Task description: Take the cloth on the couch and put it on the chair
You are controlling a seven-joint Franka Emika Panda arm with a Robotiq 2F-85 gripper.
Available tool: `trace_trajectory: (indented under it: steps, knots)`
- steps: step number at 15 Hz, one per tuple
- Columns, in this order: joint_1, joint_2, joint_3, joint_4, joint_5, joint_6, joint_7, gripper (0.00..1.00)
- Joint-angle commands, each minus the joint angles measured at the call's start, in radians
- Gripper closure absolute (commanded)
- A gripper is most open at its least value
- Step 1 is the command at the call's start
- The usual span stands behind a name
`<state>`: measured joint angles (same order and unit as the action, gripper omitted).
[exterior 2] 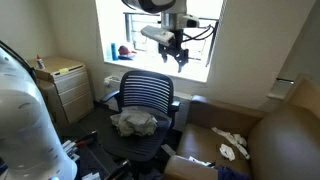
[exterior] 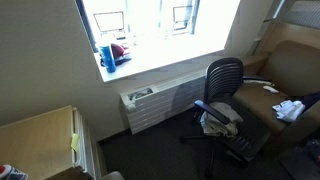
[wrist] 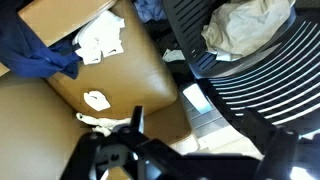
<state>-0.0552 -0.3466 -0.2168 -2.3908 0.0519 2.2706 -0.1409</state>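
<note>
The gripper (exterior 2: 178, 55) is small in an exterior view, and in the wrist view it is dark, blurred and cut off at the lower edge. Its fingers appear spread, with nothing between them. The arm reaches in from the top and holds the gripper pointing down, high above the office chair (exterior 2: 145, 95) and before the window (exterior 2: 115, 25).

A crumpled pale cloth (exterior 2: 138, 122) lies on the chair's seat. Beside the chair, the brown couch (exterior 2: 270, 135), partly cropped, carries small white cloths (exterior 2: 232, 150) and a blue garment (wrist: 40, 50). A radiator (exterior: 150, 105) stands behind the chair, and the dark floor (exterior: 150, 150) lies beneath it.
</note>
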Motion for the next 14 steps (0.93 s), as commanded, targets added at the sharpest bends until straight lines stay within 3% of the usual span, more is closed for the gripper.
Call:
trace_trajectory:
  steps: [1,4,9,12,13,14]
  knots:
    - [-0.02,0.002,0.018,0.002,0.009,-0.003,-0.006,0.0]
    - [-0.037,-0.003,0.024,-0.027,0.003,0.043,0.048,0.0]
    - [-0.129,0.131,0.084,-0.242,-0.097,0.389,0.387,0.0]
    - [-0.143,0.288,0.121,-0.285,-0.149,0.648,0.521,0.0]
    - [-0.144,0.334,0.127,-0.274,-0.165,0.691,0.544,0.0]
    - [-0.126,0.243,0.106,-0.291,-0.129,0.606,0.486,0.0]
